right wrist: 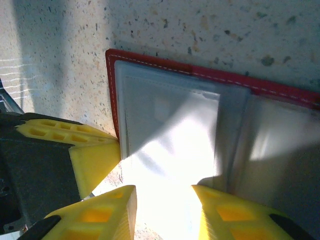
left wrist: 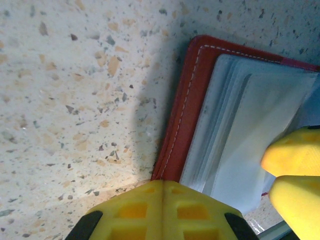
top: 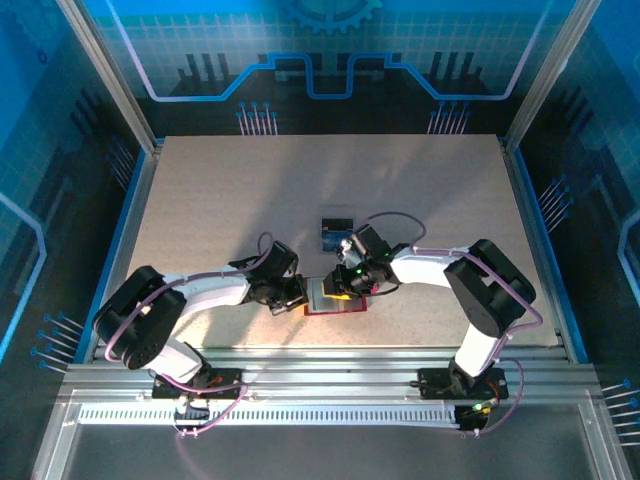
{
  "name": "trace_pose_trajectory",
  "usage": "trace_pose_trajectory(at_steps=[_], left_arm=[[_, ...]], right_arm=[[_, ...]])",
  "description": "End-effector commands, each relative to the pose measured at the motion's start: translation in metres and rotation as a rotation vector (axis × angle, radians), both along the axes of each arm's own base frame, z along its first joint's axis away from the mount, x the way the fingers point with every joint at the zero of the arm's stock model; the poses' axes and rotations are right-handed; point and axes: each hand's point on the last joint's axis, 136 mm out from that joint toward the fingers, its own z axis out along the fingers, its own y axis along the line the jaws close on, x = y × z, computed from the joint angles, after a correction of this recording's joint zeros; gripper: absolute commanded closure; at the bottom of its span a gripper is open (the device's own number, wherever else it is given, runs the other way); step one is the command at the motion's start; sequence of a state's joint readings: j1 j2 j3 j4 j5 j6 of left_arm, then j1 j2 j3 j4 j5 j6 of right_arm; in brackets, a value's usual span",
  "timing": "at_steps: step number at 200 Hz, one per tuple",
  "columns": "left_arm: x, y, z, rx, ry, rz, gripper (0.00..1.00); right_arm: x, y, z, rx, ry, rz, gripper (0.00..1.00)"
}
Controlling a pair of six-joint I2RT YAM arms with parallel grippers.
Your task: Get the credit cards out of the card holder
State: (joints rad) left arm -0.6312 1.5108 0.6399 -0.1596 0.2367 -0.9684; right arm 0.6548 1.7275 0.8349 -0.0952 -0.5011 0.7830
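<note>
Currently on the bench [top: 220, 200]: one red card holder [top: 335, 303], lying open and flat near the front edge, between the two arms; its pale grey pockets [right wrist: 170, 115] face up, and their contents are too washed out by glare to identify; credit cards [top: 337, 233] – a blue one and a dark one, as far as can be told – lie on the bench just beyond the holder, apart from it. Left tool [left wrist: 162, 192]: jaws fully closed, tips together at the holder's outer corner, apparently pinning it down. Right tool [right wrist: 162, 200]: jaws part-way apart, astride the near edge of a pale pocket; whether they clamp a card, the sleeve or nothing cannot be told. Hazards, by judgement: the right tool may catch the sleeve rather than a card, so a pull would drag or lift the whole holder; the left tool bears on a corner only – a slip there frees the case to slide or fold; both tools work nearly touching, so a small sideways move risks a knock.
</note>
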Motion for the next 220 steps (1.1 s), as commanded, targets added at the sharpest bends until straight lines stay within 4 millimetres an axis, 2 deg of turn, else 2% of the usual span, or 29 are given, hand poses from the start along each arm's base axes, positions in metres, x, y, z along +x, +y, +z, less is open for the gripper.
trace_pose_trajectory(at_steps=[1, 26, 53, 84, 108, 146, 220], left_arm=[[-0.006, 0.012, -0.004, 0.054, 0.036, 0.005, 0.97], [-0.004, 0.012, 0.0, 0.059, 0.029, 0.007, 0.97], [0.004, 0.013, 0.019, 0.053, -0.019, 0.027, 0.96], [0.017, 0.008, 0.047, -0.007, -0.108, 0.054, 0.88], [0.023, 0.001, 0.057, -0.076, -0.151, 0.077, 0.83], [0.025, -0.011, 0.055, -0.152, -0.15, 0.078, 0.75], [0.023, -0.021, 0.03, -0.189, -0.083, 0.072, 0.73]], right_arm=[[-0.001, -0.006, 0.001, 0.013, 0.009, -0.02, 0.66], [-0.002, -0.007, -0.001, 0.029, 0.018, -0.024, 0.66], [-0.003, -0.007, -0.003, 0.045, 0.025, -0.03, 0.66], [-0.004, -0.008, -0.005, 0.054, 0.031, -0.036, 0.66], [-0.003, -0.009, -0.006, 0.061, 0.032, -0.043, 0.66], [-0.005, -0.01, -0.009, 0.075, 0.047, -0.05, 0.66], [-0.004, -0.009, -0.009, 0.097, 0.052, -0.054, 0.66]])
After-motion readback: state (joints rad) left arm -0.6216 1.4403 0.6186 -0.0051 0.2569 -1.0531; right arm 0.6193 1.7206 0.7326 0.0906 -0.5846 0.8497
